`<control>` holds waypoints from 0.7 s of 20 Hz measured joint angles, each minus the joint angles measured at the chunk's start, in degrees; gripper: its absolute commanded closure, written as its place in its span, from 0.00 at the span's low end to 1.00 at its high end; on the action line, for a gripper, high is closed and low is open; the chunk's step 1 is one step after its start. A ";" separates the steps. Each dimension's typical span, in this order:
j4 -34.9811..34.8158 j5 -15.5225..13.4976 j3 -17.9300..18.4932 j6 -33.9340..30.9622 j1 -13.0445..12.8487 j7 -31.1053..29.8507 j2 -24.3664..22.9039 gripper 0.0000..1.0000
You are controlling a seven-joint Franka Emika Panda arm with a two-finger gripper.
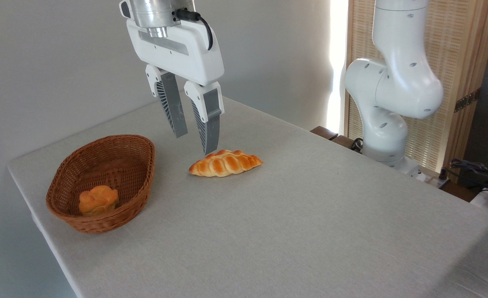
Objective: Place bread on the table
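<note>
On your left, near the table's [310, 231] left end, you have the brown wicker basket [138, 174], an oval one with its long axis running from the near-left toward the far-right. Inside it sits the bread [98, 199], the small knotted golden bun, resting on the basket floor at the near end, close against the front wall. It is roundish and lumpy, so you cannot read a clear long axis or pointing direction from it; its knotted top faces up. The rest of the basket holds nothing else that you can see. Moving right, the gripper [195, 142] hangs above the table, between the basket and the braided loaf [225, 163]. Its jaws are spread apart with nothing between them, and the right fingertip shows at the loaf's far-left edge in the picture; you cannot tell whether it touches. The loaf lies flat on the cloth, its long axis running left to right with pointed ends. Farther right, the robot arm's [393, 91] white base stands beyond the table's far edge.
</note>
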 measured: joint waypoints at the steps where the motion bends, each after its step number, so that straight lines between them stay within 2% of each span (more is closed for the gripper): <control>1: 0.03 0.00 0.00 0.00 0.00 0.00 0.00 0.00; 14: 0.03 -0.31 -0.68 0.13 -0.10 0.00 0.10 0.00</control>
